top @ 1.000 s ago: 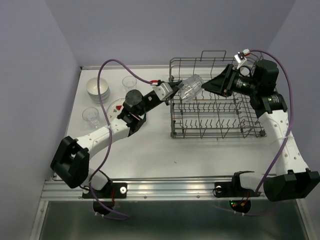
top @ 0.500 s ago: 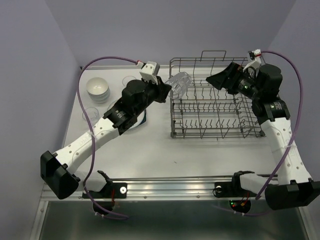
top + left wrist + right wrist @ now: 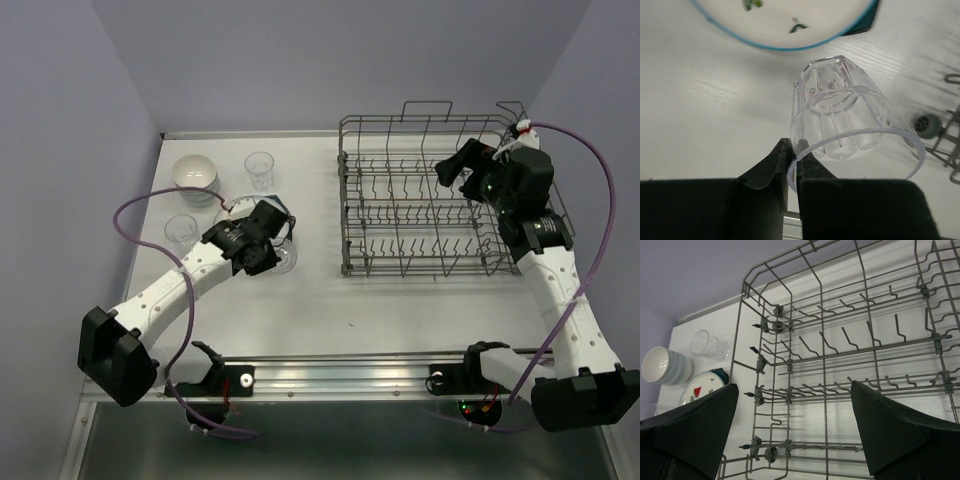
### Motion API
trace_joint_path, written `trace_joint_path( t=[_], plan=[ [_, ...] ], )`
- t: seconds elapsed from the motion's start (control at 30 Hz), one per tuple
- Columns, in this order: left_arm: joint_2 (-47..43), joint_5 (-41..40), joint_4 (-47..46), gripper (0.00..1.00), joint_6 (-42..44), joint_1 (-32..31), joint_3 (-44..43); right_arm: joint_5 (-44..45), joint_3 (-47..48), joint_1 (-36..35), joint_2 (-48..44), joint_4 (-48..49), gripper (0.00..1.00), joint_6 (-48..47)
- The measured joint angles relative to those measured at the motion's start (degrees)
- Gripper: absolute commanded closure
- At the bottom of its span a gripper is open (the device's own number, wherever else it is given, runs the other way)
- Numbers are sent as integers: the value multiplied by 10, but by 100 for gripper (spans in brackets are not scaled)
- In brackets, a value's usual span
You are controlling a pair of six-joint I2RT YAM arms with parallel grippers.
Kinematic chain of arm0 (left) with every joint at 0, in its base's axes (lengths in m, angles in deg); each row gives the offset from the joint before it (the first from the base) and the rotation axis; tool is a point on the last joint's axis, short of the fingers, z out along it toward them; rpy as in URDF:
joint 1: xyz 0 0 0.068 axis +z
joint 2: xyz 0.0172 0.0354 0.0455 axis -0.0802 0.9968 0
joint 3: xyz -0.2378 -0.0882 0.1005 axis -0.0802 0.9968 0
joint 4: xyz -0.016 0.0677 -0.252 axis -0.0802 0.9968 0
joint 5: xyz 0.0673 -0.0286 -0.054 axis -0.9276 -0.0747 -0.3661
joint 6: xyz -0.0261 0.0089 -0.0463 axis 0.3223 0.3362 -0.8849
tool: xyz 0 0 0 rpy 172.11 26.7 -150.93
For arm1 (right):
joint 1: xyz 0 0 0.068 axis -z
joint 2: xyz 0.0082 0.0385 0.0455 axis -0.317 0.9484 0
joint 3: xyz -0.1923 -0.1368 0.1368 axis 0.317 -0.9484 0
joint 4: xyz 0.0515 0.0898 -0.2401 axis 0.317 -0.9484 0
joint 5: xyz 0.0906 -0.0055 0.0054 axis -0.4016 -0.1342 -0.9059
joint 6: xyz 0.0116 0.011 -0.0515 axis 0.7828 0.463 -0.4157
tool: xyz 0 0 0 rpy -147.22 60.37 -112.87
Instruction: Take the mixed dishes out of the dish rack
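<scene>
Dish rack (image 3: 344,215) sits on the right half of the tabletop (image 3: 330,300), no dish visible among its tines. Unloaded pieces are grouped to its left: stacked white bowls (image 3: 195,175) at the far left corner, one upright tumbler (image 3: 260,168) beside them, a second upright tumbler (image 3: 181,230) nearer the front. The strawberry plate (image 3: 785,20) rests on the dark teal plate (image 3: 864,24), a teal corner showing from under it. Clear tumbler (image 3: 850,120) is between the plates and the rack, just beside the strawberry plate's edge, tilted, base toward the tabletop and mouth toward the wrist camera — contact with the surface cannot be told. Left tool (image 3: 792,161) is narrow, its two fingers pinching that tumbler's rim wall. Right tool (image 3: 793,387) hangs over the rack's right side, fingers spread wide — nothing between them.
</scene>
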Motion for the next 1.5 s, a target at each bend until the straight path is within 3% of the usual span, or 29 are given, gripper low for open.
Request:
trace_joint_path(
  t=[0.23, 0.4, 0.43, 0.5, 0.63, 0.7, 0.73, 0.77, 1.0, 1.27, 1.4, 1.5],
  plan=[
    [-63, 39, 40, 100, -54, 157, 111, 51, -3, 0, -4, -5, 0, -10],
    [-58, 44, 42, 100, -59, 196, 132, 70, -3, 0, -8, -7, 0, -13],
    [-56, 45, 41, 89, -59, 204, 135, 73, -3, 0, -8, -7, 0, -14],
    [-51, 51, 34, 79, -57, 221, 145, 77, -3, 0, -8, -9, 0, -14],
    [-39, 64, 23, 46, -48, 248, 158, 84, -3, 0, -8, -10, 0, -16],
    [-37, 67, 20, 36, -43, 252, 157, 86, -3, 0, -8, -12, 0, -16],
    [-37, 68, 19, 22, -40, 252, 157, 87, -3, 0, -8, -12, 0, -17],
    [-37, 68, 20, 2, -40, 252, 157, 89, -3, 0, -8, -12, 0, -18],
    [-46, 63, 57, 1, -16, 255, 113, 92, -3, 0, -8, -17, 0, -21],
    [-135, 46, 102, 1, 48, 255, -61, 115, -3, 0, -9, -21, 0, -24],
    [-175, 33, 61, 1, 76, 255, -138, 156, -3, 0, -16, -23, 0, -19],
    [-192, 35, -6, 1, 94, 255, -148, 200, -3, 0, -23, -31, 0, -11]
  ],
)
